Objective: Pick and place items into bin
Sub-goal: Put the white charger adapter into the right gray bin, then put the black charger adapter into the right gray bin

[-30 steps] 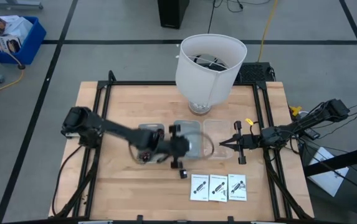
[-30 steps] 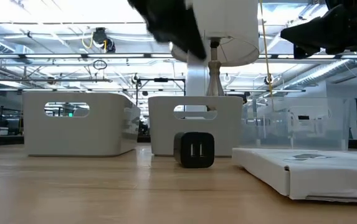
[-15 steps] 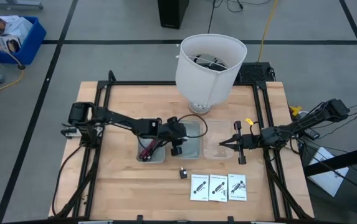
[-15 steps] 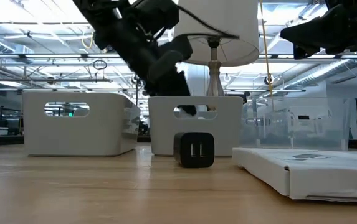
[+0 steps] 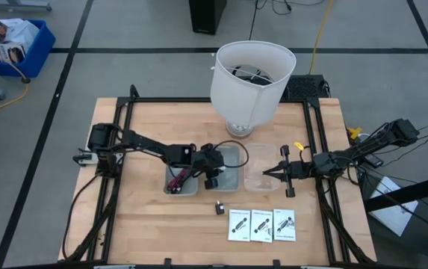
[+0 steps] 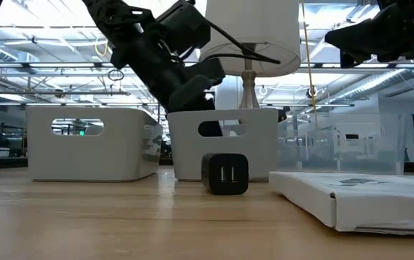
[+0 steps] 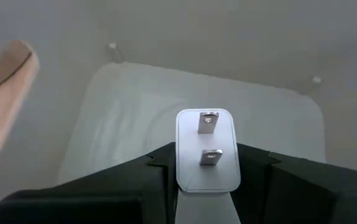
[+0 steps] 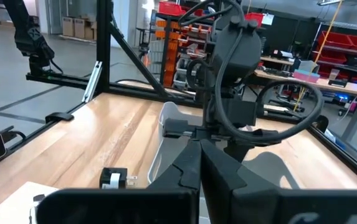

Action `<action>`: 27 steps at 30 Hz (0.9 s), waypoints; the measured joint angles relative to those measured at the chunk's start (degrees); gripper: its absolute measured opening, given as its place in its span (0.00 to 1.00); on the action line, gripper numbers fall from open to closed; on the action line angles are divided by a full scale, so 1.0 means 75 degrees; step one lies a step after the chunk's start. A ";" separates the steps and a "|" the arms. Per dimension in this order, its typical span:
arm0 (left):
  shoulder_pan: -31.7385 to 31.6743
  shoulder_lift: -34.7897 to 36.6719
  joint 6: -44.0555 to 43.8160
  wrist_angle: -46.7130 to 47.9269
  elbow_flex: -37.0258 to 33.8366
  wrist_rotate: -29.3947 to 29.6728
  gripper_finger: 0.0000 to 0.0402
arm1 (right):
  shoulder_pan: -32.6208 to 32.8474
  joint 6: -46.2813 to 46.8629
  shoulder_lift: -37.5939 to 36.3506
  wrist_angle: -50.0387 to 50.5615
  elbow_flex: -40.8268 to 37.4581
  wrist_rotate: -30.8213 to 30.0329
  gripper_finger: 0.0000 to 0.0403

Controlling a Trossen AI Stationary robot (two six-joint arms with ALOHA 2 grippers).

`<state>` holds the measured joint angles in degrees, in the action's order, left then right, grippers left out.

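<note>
The left hand (image 5: pixel 215 166) hung over the middle bin (image 5: pixel 232 178), pinching a white block (image 7: pixel 207 149) with two metal prongs between its fingers (image 7: pixel 134 186); only the wrist view showed the block clearly, and the bin's pale floor lay behind it. A thin black cable (image 5: pixel 240 153) looped up from that hand, its far end coming back to the arm. In the left bin (image 5: pixel 170 187) lay a dark-red cable (image 5: pixel 175 181), partly covered by the arm. The black cube (image 5: pixel 219 208) sat on the bench (image 5: pixel 139 224) just in front of the bins, with three packets (image 5: pixel 262 225) in a row beside it — their print too small to read. The right hand (image 5: pixel 267 175) waited over the clear bin (image 5: pixel 258 161), fingers pressed together.
</note>
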<state>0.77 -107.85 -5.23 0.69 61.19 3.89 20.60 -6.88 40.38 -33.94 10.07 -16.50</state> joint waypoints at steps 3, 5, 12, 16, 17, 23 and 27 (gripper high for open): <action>0.0003 -0.0006 0.0017 -0.0051 -0.0003 -0.0044 0.31 | 0.0003 0.0000 0.0006 0.0030 0.0000 0.0001 0.00; 0.0000 -0.0006 0.0024 -0.0146 -0.0003 0.0013 0.42 | 0.0001 0.0000 0.0007 0.0045 0.0000 -0.0001 0.00; 0.0023 0.0016 0.0409 -0.0346 0.0012 0.0059 0.67 | 0.0003 0.0001 0.0006 0.0045 0.0000 0.0001 0.00; 0.0201 0.0468 0.1299 -0.0256 -0.0007 0.0171 0.70 | 0.0002 0.0001 0.0009 0.0045 0.0000 0.0004 0.00; 0.0283 0.0683 0.1440 -0.0230 -0.0009 0.0170 0.70 | 0.0000 0.0004 0.0009 0.0047 0.0000 0.0004 0.00; 0.1041 0.1593 0.2464 0.0334 0.0012 -0.0499 0.70 | 0.0001 0.0001 0.0010 0.0068 0.0000 0.0007 0.00; 0.1682 0.1559 0.3174 0.0757 0.0006 -0.0560 0.70 | 0.0003 0.0001 0.0012 0.0041 0.0000 0.0007 0.00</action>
<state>13.39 -96.16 18.57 6.37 61.23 -0.31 20.62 -6.87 40.47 -33.63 10.07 -16.45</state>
